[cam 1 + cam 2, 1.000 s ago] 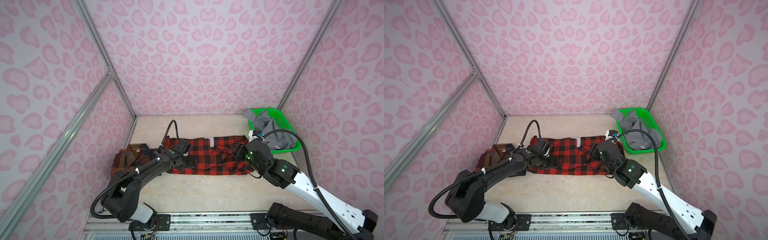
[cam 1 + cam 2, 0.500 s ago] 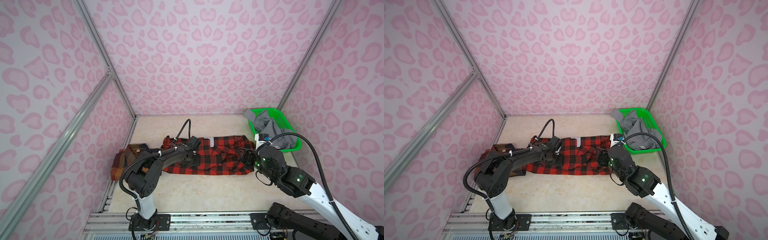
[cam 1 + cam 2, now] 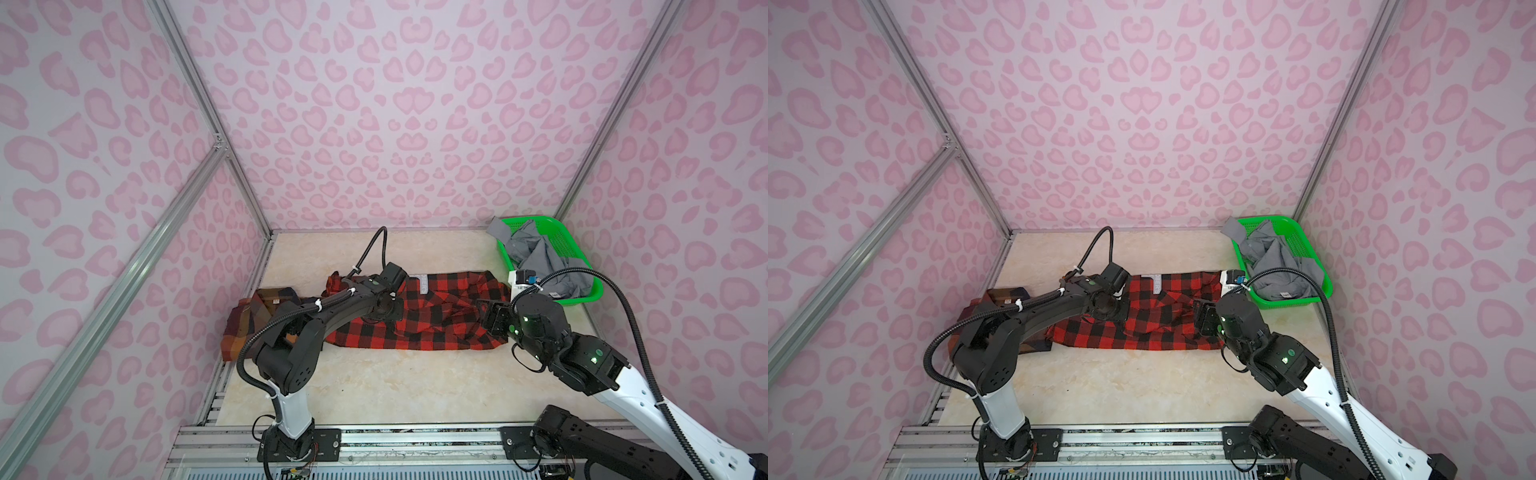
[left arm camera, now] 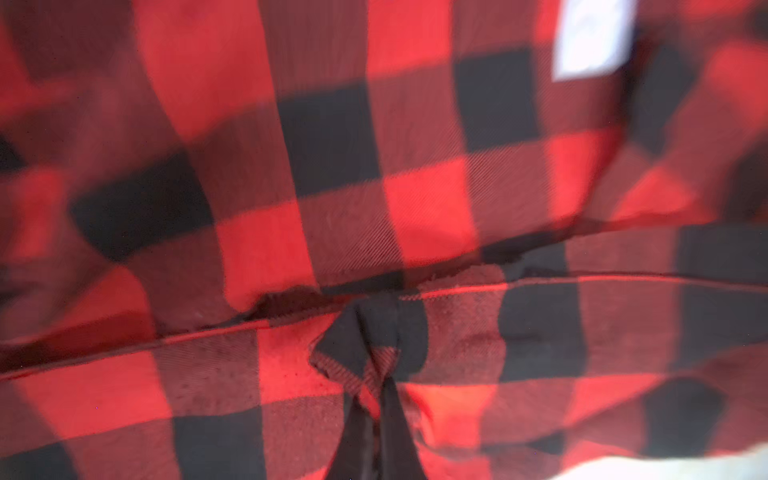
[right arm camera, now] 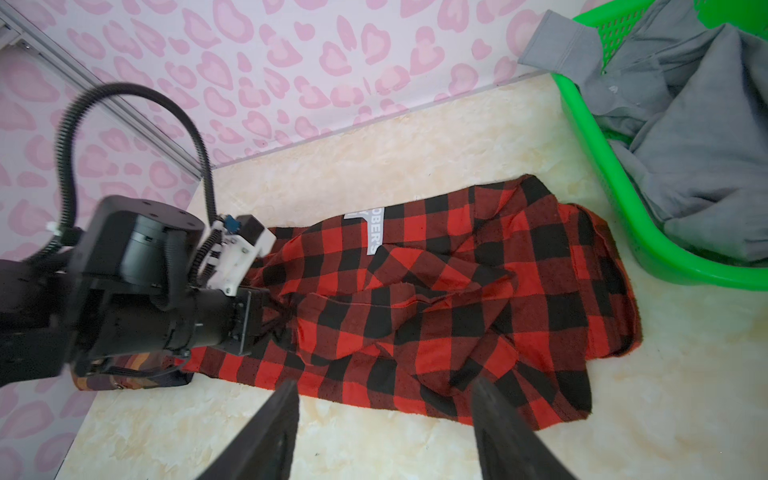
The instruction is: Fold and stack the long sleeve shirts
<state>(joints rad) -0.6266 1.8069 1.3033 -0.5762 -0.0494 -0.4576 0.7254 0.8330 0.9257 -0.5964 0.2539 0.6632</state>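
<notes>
Red-and-black flannel shirt (image 3: 440,328) looks mid-fold; left fingers (image 4: 397,432) pinch its cloth, right fingers (image 5: 270,432) wide apart; next, I reckon, lift it across

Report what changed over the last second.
The left gripper slid a little toward the middle of the flannel and shut on a pinch of its fabric. The right gripper, open, drew back slightly toward the table's front. The flannel, the plaid shirt and the grey shirt in the basket stayed put.
</notes>
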